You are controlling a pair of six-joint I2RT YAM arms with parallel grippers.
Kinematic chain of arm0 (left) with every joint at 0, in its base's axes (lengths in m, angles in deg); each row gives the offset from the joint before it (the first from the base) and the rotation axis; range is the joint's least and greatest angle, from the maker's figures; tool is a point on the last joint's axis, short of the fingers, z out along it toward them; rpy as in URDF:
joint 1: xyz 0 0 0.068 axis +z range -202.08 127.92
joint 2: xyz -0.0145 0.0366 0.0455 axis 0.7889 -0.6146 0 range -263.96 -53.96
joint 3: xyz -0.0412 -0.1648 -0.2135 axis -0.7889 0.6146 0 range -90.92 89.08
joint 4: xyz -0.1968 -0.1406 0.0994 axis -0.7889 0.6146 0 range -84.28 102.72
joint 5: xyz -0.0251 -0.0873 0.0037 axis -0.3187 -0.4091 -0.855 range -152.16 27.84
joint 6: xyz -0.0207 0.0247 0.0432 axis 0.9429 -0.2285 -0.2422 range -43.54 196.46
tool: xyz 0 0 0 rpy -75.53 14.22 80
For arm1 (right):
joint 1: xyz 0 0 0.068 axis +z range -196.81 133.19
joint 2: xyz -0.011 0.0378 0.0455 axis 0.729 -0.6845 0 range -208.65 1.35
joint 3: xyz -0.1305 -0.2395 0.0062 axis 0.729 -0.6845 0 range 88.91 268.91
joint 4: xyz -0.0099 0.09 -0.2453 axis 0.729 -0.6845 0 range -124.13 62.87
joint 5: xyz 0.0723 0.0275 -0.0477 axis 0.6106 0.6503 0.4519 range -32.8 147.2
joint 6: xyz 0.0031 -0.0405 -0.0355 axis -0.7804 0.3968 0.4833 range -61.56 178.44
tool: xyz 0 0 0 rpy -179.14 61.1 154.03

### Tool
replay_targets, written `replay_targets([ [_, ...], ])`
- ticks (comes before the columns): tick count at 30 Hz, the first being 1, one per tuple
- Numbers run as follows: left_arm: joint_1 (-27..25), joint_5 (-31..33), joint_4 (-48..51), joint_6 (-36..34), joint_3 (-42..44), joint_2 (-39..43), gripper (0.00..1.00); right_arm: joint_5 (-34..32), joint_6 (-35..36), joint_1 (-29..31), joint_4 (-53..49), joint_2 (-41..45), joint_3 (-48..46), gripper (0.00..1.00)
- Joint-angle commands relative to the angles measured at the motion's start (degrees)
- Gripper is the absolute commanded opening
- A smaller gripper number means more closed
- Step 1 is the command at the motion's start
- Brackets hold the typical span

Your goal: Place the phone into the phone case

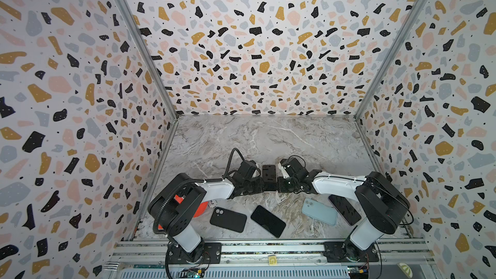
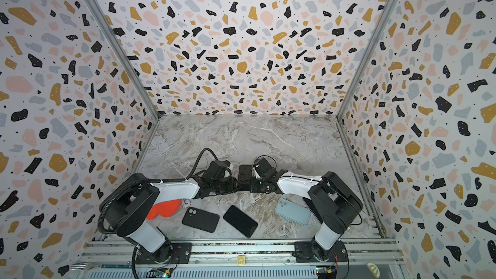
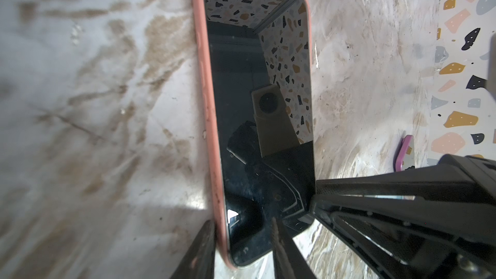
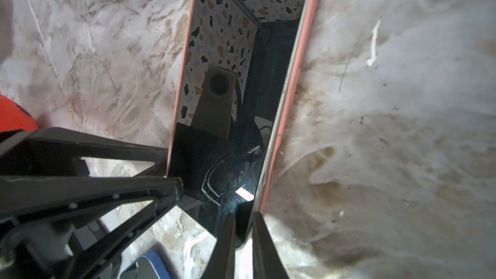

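A dark-screened phone (image 1: 269, 175) (image 2: 245, 174) lies mid-table inside a salmon-pink phone case (image 3: 204, 76) (image 4: 298, 63), with both arms meeting at its near end. The glossy screen (image 3: 255, 63) (image 4: 241, 49) mirrors the speckled walls. The far end sits inside the case rim, and the rim also wraps the near corner by my left gripper. My left gripper (image 3: 243, 221) has one finger against the case's outer side and the other on the screen. My right gripper (image 4: 244, 214) is pinched narrowly on the opposite near corner.
Along the front of the table lie a black case with a camera cutout (image 1: 228, 219), a bare black phone (image 1: 267, 220), a light blue phone (image 1: 319, 211) and a dark purple-edged phone (image 1: 344, 209). An orange object (image 1: 200, 208) sits under the left arm. Patterned walls enclose three sides.
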Motion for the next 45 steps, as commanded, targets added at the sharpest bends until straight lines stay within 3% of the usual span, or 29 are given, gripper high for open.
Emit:
replay_targets([
  [1,-0.28,-0.76,-1.04,-0.32,0.07,-0.8,0.36,1.5,0.02,0.9,0.41,-0.77,-0.47,0.13],
  [45,-0.28,-1.84,-3.6,0.29,0.7,-0.02,0.35,3.72,-1.81,2.02,4.64,-5.23,-2.42,0.11],
])
